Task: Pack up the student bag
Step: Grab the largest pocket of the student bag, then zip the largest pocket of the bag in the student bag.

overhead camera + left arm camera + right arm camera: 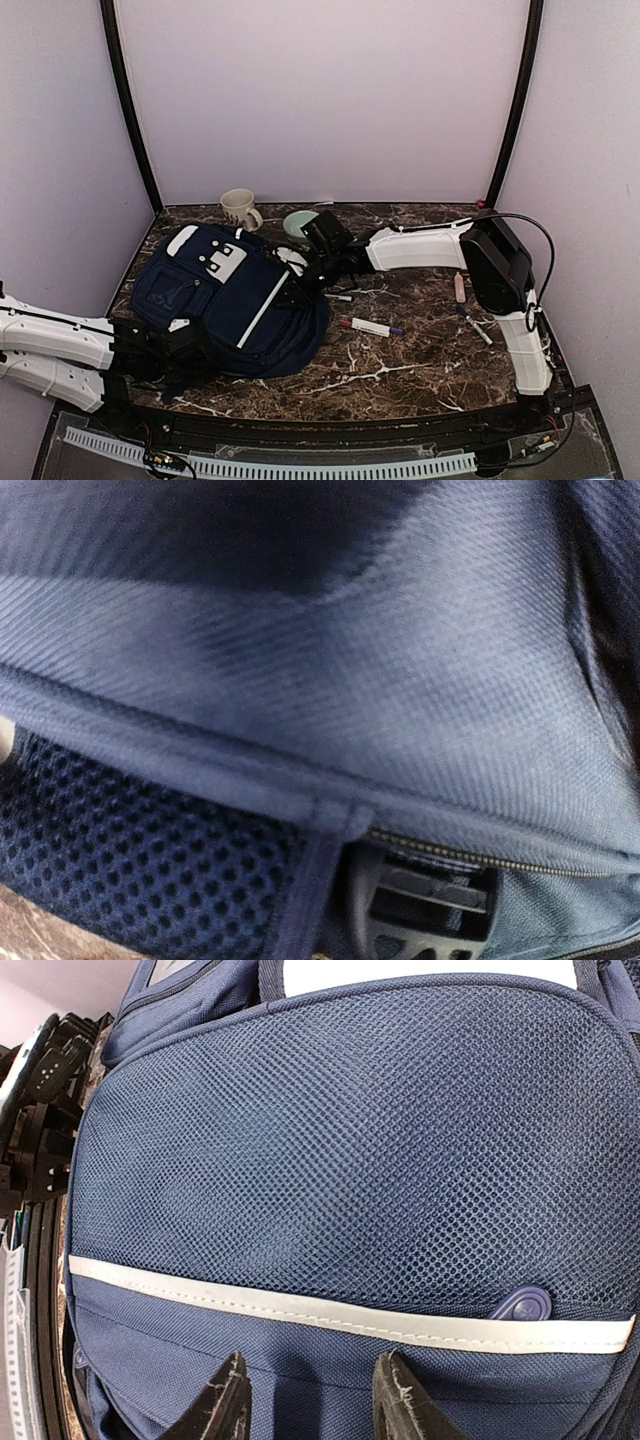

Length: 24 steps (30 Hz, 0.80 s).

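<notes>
**Reaching for the front pocket of the bag**

The student bag lies flat on the left part of the marble surface, with its front pocket facing up. My right pincer hangs just over the navy cloth below the white stripe. Its two fingers are spread and nothing is between them. I judge it is placed here because the zipper pull of the mesh pocket sits just beside this stripe, and a pocket must be opened before anything goes in.

My left pincer is at the near left edge of the bag. It is so close that its camera sees mostly cloth, a seam and a zipper line, so I cannot tell whether it is spread or pinching the cloth. Probably it is there to stop the bag from sliding when a zipper is pulled.

A marker and pens lie to the right of the bag, and a mug and a green bowl stand at the far side. All of these are outside the bag, so the packing looks hardly begun.
</notes>
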### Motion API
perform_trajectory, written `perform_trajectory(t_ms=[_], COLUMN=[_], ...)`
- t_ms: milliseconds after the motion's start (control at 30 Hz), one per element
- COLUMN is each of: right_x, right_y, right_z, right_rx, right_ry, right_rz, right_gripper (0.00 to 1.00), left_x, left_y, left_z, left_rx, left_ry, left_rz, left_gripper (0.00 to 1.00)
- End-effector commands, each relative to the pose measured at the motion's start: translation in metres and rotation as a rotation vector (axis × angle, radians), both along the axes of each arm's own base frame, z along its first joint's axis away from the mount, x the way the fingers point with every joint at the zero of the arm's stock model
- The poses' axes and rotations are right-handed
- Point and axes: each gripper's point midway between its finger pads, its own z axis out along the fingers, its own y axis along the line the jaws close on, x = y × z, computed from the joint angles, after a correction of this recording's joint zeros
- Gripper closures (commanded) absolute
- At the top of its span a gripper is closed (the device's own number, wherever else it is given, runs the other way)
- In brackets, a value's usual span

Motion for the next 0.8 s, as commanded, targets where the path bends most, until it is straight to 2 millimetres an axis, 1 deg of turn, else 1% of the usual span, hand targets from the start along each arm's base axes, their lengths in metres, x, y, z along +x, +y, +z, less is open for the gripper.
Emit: perform_trajectory(t_ms=[0, 133, 200, 333, 467, 567, 767], right_x=[-0.006, -0.005, -0.004, -0.002, -0.001, -0.001, -0.001], right_y=[0.003, 0.004, 0.005, 0.005, 0.005, 0.006, 0.005], right_z=[-0.015, -0.016, -0.017, -0.022, -0.027, -0.030, -0.035], right_rx=[-0.007, -0.010, -0.012, -0.024, -0.035, -0.039, -0.049], right_ry=[0.037, 0.041, 0.045, 0.054, 0.065, 0.076, 0.085], right_rz=[0.012, 0.007, 0.004, -0.006, -0.011, -0.015, -0.019], right_gripper=[0.58, 0.58, 0.58, 0.58, 0.58, 0.58, 0.58], left_x=[-0.005, -0.012, -0.015, -0.027, -0.048, -0.060, -0.057], left_y=[-0.001, -0.005, -0.014, -0.041, -0.061, -0.073, -0.125], left_z=[0.004, 0.012, 0.016, 0.019, 0.017, 0.013, 0.025], left_rx=[0.018, 0.004, -0.028, -0.121, -0.167, -0.199, -0.283], left_ry=[0.053, 0.087, 0.095, 0.135, 0.211, 0.254, 0.212], left_rz=[-0.005, -0.044, -0.099, -0.254, -0.389, -0.458, -0.582], left_gripper=[0.90, 1.00, 1.00, 1.00, 1.00, 1.00, 1.00])
